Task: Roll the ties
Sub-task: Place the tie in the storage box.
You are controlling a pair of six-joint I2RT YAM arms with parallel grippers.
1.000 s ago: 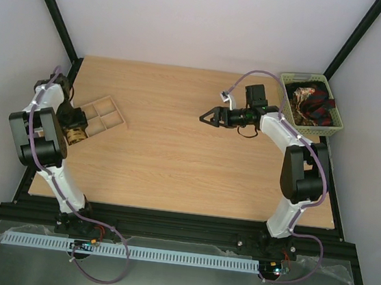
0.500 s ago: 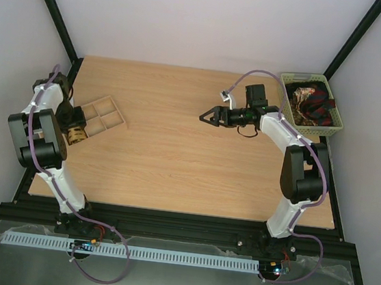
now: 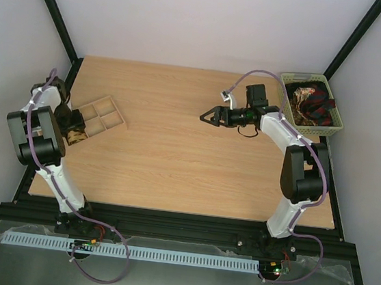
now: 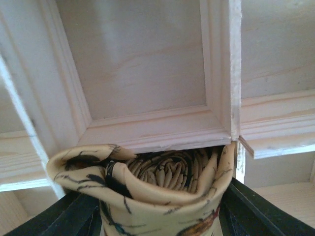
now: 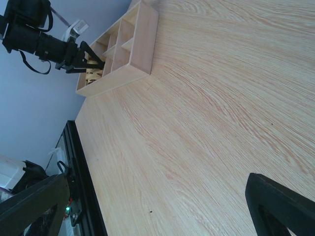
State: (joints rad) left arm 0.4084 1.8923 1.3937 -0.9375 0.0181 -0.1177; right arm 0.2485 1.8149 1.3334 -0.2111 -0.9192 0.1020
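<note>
A rolled tan-yellow tie (image 4: 167, 187) with dark spots sits between my left gripper's (image 4: 162, 219) black fingers (image 4: 256, 211), which press on both of its sides. The roll is at the near-left corner compartment of the wooden divided tray (image 3: 104, 115), against a divider wall (image 4: 147, 130). In the top view the left gripper (image 3: 73, 131) and the roll (image 3: 76, 135) are at the table's left edge. More ties (image 3: 310, 101), dark red and patterned, lie heaped in the green basket (image 3: 315, 131). My right gripper (image 3: 206, 116) hangs open over the table's middle, holding nothing.
The tray's other compartments (image 4: 138, 59) show bare wood. The right wrist view shows the tray (image 5: 123, 49) far off, with the left gripper (image 5: 83, 61) at it. Black frame rails run along the table's edges (image 5: 83, 167).
My left arm has shifted slightly towards the table's left edge, with the rolled tie staying at the tray's corner. The right arm has not moved.
</note>
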